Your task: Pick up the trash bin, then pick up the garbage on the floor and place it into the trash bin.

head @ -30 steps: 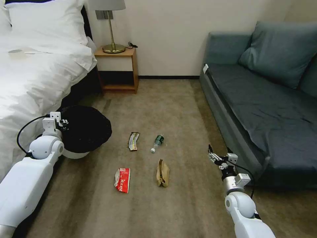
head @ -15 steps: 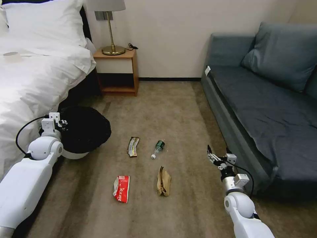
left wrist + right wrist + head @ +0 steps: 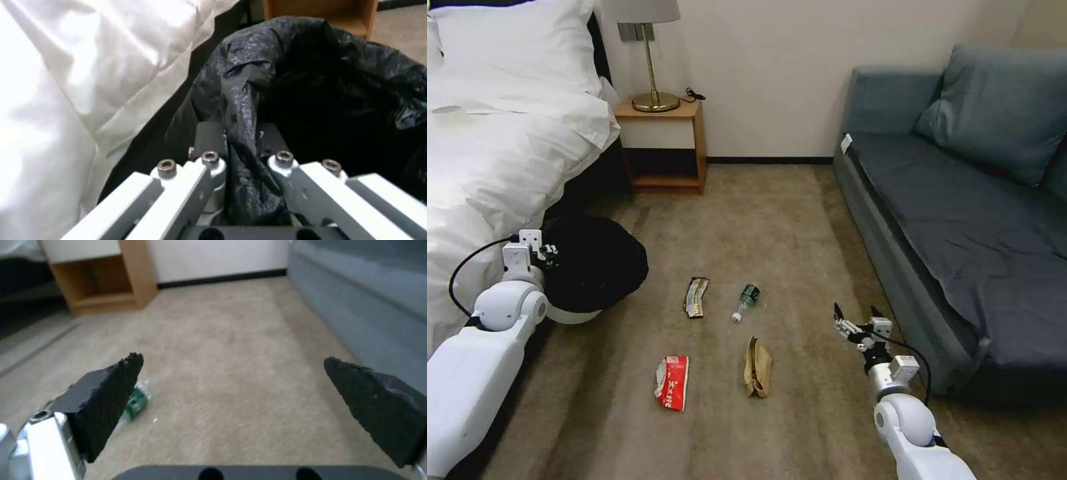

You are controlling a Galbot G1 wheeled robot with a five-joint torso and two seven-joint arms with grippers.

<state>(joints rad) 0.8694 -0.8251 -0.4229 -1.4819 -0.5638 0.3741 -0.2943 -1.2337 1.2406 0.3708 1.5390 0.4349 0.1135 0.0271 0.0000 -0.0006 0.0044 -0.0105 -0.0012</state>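
Observation:
The trash bin, white with a black liner bag, sits tilted beside the bed at the left. My left gripper is shut on its rim; the left wrist view shows the fingers pinching a fold of the liner. On the carpet lie a dark-and-gold wrapper, a small bottle, a tan paper bag and a red-and-white wrapper. My right gripper hangs open above the carpet, right of the paper bag. Past one finger of the right gripper the bottle shows.
A white bed fills the left side. A wooden nightstand with a brass lamp stands at the back wall. A grey-blue sofa runs along the right, close to my right arm. Open carpet lies between.
My right gripper has come lower and slightly left, toward the litter. The left arm, with the bin in its grip, has shifted a little left. The camera moved slightly at first.

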